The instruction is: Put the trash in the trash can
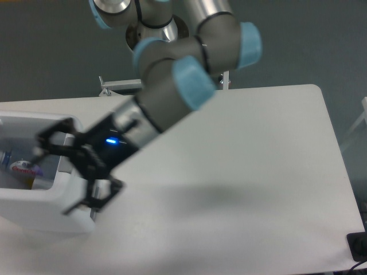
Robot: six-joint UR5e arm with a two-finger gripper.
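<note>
Scene: a UR5e arm [172, 86] with grey links and pale blue joint caps reaches down and to the left across a white tabletop [246, 172] against a dark grey floor.
Pincer: the black pincer [71, 172] hangs over the near right corner of the trash can, motion-blurred, its two fingers spread wide apart with nothing between them; a small blue light glows on its body.
Trash can: the boxy white trash can [51, 212] sits at the left edge of the tabletop, partly cut off by the frame, its open top facing the camera and its rounded near corner just under the pincer.
Bottle: the crushed clear plastic bottle [23, 169] lies inside the trash can near the left side, its blue-and-red label showing.
Paper: the trash can's grey interior shows around the bottle; the crumpled sheet cannot be made out from this view.
Shadow: a wide, soft grey shadow falls across the tabletop's middle, to the right of the pincer.
Background: a metal bracket [117, 86] and a thin white upright post [227, 77] stand behind the tabletop's far edge, by the arm's base.
Lower right: a dark object [358, 246] is cut off at the frame's corner.
</note>
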